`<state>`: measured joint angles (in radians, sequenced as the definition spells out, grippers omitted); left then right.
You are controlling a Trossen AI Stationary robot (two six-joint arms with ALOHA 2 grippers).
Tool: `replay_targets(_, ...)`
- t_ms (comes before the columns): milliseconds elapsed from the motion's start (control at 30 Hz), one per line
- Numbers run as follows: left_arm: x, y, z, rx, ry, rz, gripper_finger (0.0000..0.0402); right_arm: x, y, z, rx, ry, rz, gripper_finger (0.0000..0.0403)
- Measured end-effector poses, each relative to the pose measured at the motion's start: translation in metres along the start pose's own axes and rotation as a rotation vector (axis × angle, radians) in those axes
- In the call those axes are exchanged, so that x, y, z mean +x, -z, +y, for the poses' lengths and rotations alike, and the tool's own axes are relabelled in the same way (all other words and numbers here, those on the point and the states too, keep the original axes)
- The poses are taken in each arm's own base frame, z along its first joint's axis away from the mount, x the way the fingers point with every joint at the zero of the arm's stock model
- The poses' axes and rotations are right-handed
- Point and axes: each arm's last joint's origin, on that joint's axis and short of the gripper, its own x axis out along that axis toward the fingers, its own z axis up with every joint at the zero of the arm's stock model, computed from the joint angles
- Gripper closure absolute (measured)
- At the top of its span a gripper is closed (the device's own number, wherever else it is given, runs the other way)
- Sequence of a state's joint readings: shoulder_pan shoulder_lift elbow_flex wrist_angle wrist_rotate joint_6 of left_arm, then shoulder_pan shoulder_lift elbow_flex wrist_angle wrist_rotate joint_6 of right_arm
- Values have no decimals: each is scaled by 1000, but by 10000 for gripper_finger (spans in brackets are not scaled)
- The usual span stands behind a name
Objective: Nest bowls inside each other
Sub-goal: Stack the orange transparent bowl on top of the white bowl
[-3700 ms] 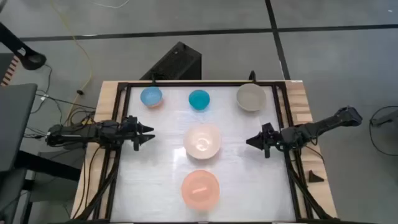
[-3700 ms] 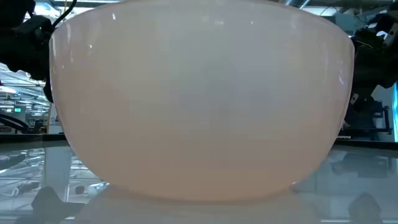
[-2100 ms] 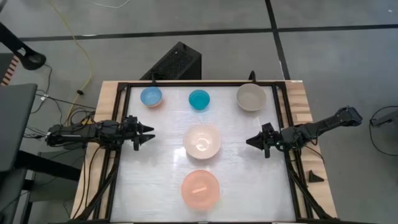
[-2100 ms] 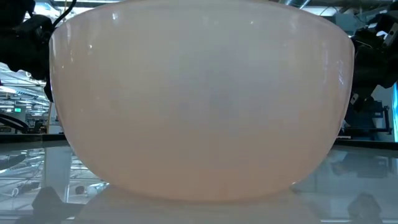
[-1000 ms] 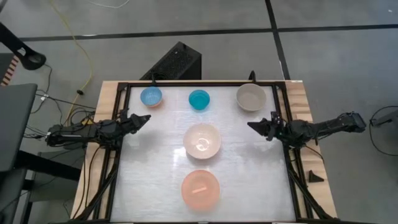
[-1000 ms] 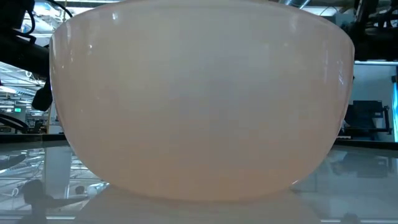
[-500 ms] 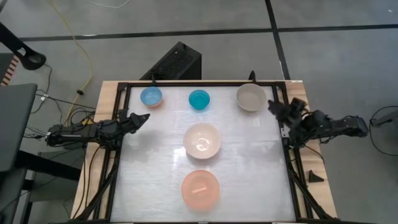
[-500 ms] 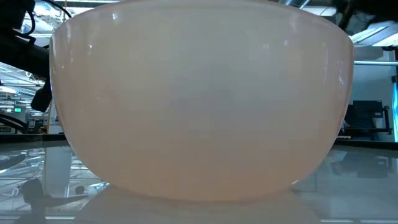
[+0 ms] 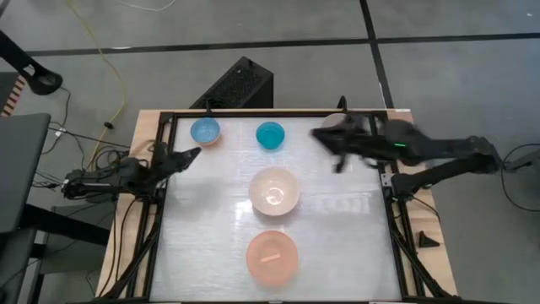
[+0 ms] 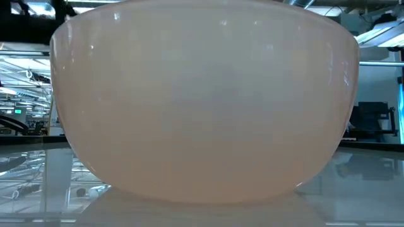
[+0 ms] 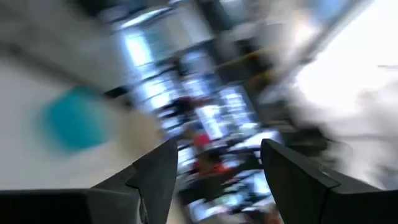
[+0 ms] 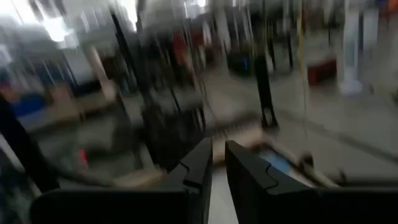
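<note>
Five bowls stand upright on their bases on the white table. At the far edge are the light blue bowl (image 9: 205, 132), the turquoise one (image 9: 270, 135) and the grey-beige one (image 9: 346, 123), which is mostly hidden under my blurred right arm. The pale pinkish-white bowl (image 9: 274, 191) is in the middle. The salmon-pink bowl (image 9: 272, 256) is near the front and fills the low view (image 10: 202, 101). My left gripper (image 9: 183, 157) is open at the left edge, holding nothing. My right gripper (image 9: 325, 139) hangs high over the far right. Its fingers (image 12: 200, 167) are almost together, with nothing between them.
A black frame rail (image 9: 166, 211) runs around the tabletop, with wooden strips outside it. A black box (image 9: 240, 84) sits on the floor beyond the far edge. Bare white surface (image 9: 207, 219) lies to the left and right of the two large bowls.
My right gripper has risen from the table's right edge, rolling as it went. It has swung toward the far edge and leftward, out over the grey-beige bowl. My left gripper has tipped its fingers upward at the left edge. No bowl has moved.
</note>
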<state>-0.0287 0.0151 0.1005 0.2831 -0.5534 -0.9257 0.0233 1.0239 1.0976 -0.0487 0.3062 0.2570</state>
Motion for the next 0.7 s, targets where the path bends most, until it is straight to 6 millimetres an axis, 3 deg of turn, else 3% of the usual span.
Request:
replay_targets(133, -2, -13, -19, 87, 203, -79, 183, 46, 16, -2, -55, 55, 210, 321)
replay_targets(333, 5, -28, -54, 299, 285, -6, 183, 85, 47, -25, -87, 152, 433, 321)
replay_targets(533, 36, -42, -108, 607, 247, 162, 183, 90, 59, -60, -94, 288, 577, 321)
replay_targets(700, 76, -34, -139, 913, 115, 441, 183, 77, 61, -83, -94, 347, 718, 321)
